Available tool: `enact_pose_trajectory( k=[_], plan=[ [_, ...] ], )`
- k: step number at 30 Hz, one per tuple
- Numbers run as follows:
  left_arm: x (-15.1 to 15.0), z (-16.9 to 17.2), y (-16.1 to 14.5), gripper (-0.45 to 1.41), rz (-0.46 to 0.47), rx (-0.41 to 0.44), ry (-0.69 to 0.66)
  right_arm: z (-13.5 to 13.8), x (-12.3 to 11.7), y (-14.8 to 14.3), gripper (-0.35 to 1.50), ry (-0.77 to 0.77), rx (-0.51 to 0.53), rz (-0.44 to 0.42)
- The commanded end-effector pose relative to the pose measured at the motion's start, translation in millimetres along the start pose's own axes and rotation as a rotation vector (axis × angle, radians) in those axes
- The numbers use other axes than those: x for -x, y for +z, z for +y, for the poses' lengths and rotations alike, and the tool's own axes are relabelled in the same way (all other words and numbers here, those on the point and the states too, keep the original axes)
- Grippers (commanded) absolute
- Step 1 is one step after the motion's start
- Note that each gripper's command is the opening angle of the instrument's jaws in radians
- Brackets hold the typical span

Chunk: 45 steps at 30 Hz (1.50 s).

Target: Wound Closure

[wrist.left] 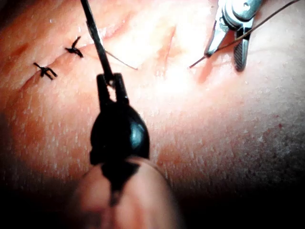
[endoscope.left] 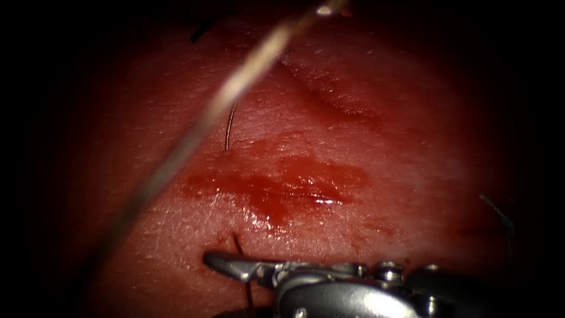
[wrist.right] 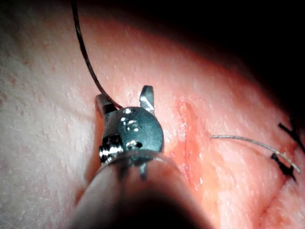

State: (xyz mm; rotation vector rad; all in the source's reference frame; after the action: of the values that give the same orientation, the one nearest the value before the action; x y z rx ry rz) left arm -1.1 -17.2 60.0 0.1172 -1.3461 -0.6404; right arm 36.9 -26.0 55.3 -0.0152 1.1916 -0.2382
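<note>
The cut (endoscope.left: 282, 188) lies wet with red fluid across the tissue (endoscope.left: 365, 118). My left tool (wrist.left: 109, 78) is shut on the dark thread (wrist.left: 95, 33), which rises taut from its jaws and crosses the endoscope view as a blurred pale line (endoscope.left: 235, 88). My right tool (endoscope.left: 223, 262) lies low at the near side of the cut, jaws open (wrist.right: 124, 95), with thread (wrist.right: 86, 57) running past one jaw. A thin pale curved strand (endoscope.left: 229, 126) sticks out of the tissue beyond the cut's left part; I cannot tell whether it is the needle or thread.
Two tied stitches with short dark ends (wrist.left: 74, 47) (wrist.left: 45, 71) sit along the closed stretch of the cut. Another dark cut end (endoscope.left: 500, 215) lies at the far right of the tissue. Red fluid (endoscope.left: 271, 209) pools in the cut's middle.
</note>
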Motion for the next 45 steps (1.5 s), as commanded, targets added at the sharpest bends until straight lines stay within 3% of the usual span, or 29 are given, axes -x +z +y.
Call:
enact_pose_trajectory(
  k=[1, 3, 23, 24, 25, 29, 32, 34, 41, 45],
  plan=[
    [-0.4, -0.1, 0.6, -0.45, -0.001, -0.002, -0.001, -0.2, 0.0, 0.7, 0.26, -0.011, -0.004, 0.002],
    [-0.4, -0.1, 0.6, -0.45, -0.001, -0.001, -0.001, -0.5, -0.2, 0.4, -0.35, -0.012, -0.006, 0.004],
    [-0.2, -0.3, 0.5, -0.45, 0.0, -0.001, -0.003, 0.0, -2.3, -0.9, -0.35, -0.021, -0.022, 0.035],
    [-0.1, -0.3, 0.5, -0.45, 0.0, -0.001, -0.003, 0.1, -2.2, -0.9, -0.28, -0.019, -0.021, 0.035],
    [-0.1, -0.3, 0.5, -0.45, 0.0, -0.001, -0.003, 0.5, -2.2, -0.9, 0.12, -0.016, -0.02, 0.034],
    [-0.1, -0.3, 0.4, -0.45, 0.0, -0.002, -0.004, 1.2, -1.6, -1.3, 1.06, 0.014, -0.019, 0.029],
    [0.0, -0.3, 0.3, -0.45, 0.0, -0.003, -0.005, 1.9, -0.7, -2.2, 1.38, 0.067, 0.005, -0.011],
    [0.1, -0.3, 0.3, -0.45, 0.0, -0.004, -0.006, 2.4, 0.1, -3.4, 1.45, 0.08, 0.033, -0.057],
    [0.2, -0.2, 0.2, -0.45, 0.0, -0.005, -0.006, 3.8, 3.2, -8.1, 1.43, 0.177, 0.08, -0.156],
    [0.2, -0.2, 0.2, -0.45, 0.0, -0.005, -0.006, 4.5, 4.9, -9.6, 1.35, 0.268, 0.127, -0.155]
  ],
)
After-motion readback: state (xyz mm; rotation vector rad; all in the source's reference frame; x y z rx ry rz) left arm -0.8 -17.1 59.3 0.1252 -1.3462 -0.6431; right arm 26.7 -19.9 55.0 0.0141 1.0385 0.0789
